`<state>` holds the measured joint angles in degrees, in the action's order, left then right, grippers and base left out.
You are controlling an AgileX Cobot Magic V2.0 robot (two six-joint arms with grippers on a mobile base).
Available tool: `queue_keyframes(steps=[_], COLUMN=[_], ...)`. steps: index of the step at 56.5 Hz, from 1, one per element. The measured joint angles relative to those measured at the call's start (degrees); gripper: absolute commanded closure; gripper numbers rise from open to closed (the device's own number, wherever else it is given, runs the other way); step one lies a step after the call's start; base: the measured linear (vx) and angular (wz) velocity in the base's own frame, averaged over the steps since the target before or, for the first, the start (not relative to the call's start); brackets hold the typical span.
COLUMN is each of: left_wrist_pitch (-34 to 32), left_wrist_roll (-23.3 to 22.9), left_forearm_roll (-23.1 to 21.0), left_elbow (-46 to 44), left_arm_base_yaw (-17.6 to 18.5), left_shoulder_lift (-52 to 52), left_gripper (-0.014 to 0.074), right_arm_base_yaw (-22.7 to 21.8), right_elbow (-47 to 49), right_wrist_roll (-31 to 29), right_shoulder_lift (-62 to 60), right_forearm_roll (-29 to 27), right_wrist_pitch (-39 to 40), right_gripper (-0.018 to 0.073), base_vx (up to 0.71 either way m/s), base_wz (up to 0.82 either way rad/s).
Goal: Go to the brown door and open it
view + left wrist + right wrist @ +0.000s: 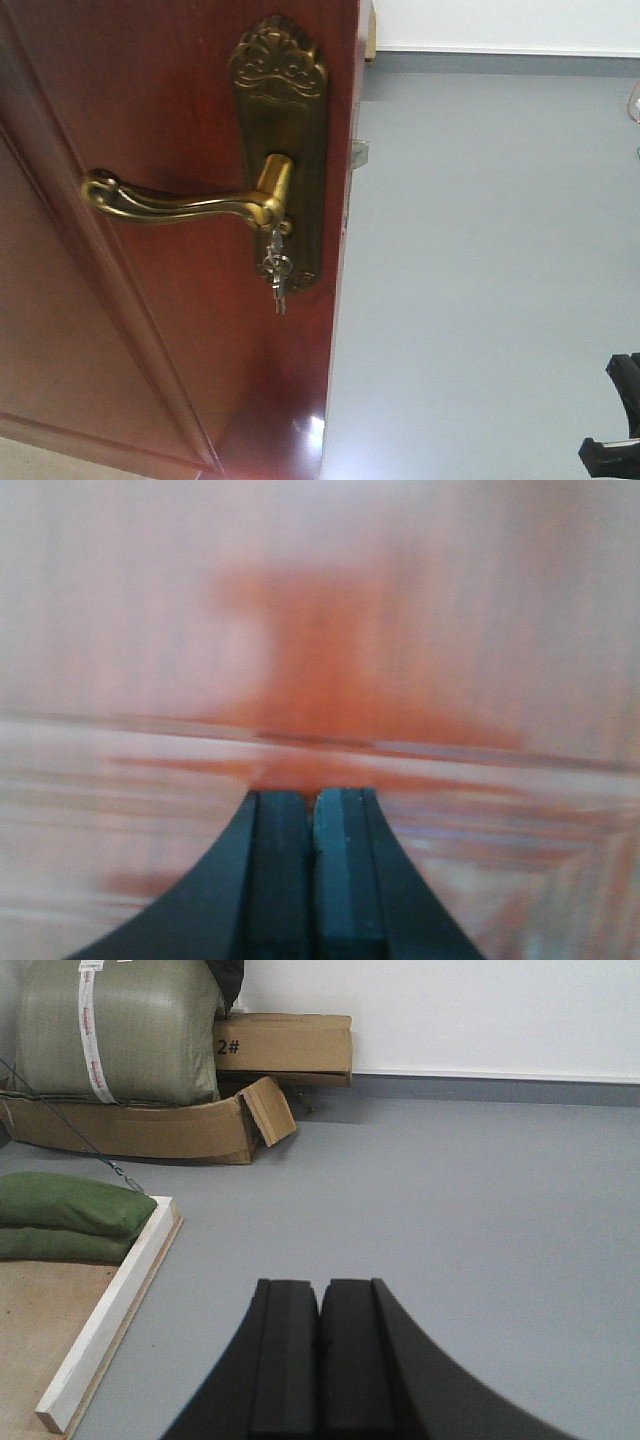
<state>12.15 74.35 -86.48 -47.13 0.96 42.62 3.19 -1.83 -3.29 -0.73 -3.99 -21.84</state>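
At the left wrist, our left end effector (312, 815) has its pads pressed together on nothing, facing a blurred reddish surface. Our right end effector (320, 1305) is likewise closed and empty above the grey floor (450, 1190). In the front view we see the brown door (120, 380) filling the left side, its brass lever handle (180, 205) roughly level, keys (277, 270) hanging below.
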Motion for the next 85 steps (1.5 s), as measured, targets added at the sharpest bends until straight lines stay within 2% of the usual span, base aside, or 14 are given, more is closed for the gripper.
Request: queue_keyframes(steps=[85], left_wrist_pitch=[0.09], left_wrist_roll=[0.00], left_forearm_roll=[0.00], left_elbow=[0.00], left_arm_base_yaw=[0.00], left_shoulder_lift=[-0.06], left_gripper=[0.0600], right_arm_base_yaw=[0.00], right_elbow=[0.00], right_wrist_roll=[0.00], right_shoulder_lift=[0.00], right_forearm_roll=[0.00], right_wrist_pitch=[0.00], right_gripper=[0.0559], base_vx=[0.07], base_wz=[0.01])
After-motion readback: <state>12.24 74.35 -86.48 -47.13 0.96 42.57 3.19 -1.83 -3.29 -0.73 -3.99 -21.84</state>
